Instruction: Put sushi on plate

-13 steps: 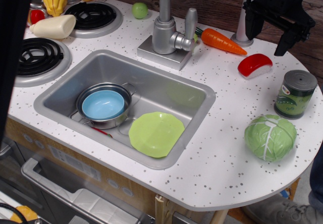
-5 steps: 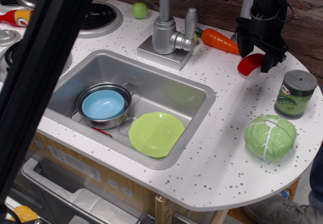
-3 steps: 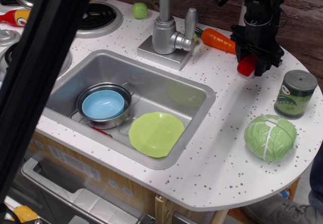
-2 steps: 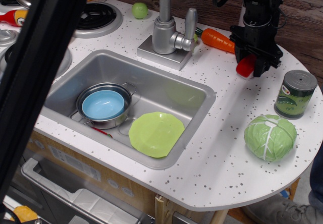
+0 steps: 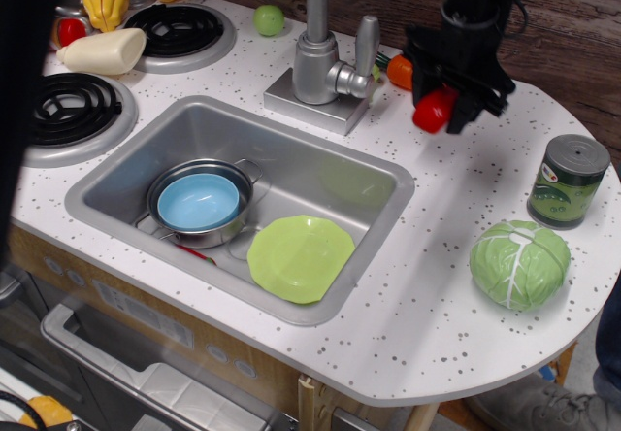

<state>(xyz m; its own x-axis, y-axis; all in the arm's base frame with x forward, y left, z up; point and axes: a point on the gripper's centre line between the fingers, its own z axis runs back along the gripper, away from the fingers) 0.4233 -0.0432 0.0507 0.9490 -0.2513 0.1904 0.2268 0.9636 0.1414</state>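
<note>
The black claw (image 5: 441, 101) hangs above the speckled white worktop (image 5: 437, 285), clamped on the sushi (image 5: 434, 110), whose glossy red top shows between the dark fingers (image 5: 467, 104). The piece is lifted clear of the surface, with a soft shadow on the counter below and to the right of it. Just behind the claw, partly hidden by it, lies the orange carrot (image 5: 398, 70), only its thick end showing. To the claw's left stands the steel faucet (image 5: 320, 57) on its square base. Down and to the left of the claw is the sink (image 5: 243, 203), and in its near right corner lies the light-green plate (image 5: 300, 257), tilted a little against the basin wall. Beside the plate, farther left, a blue bowl (image 5: 198, 201) sits inside a steel pot (image 5: 244, 174). Off to the claw's right a green can (image 5: 568, 181) stands upright near the counter's edge, and in front of that rests a cabbage (image 5: 520, 263). Far to the left are two stove burners (image 5: 179, 31) with a few toy foods around them.
</note>
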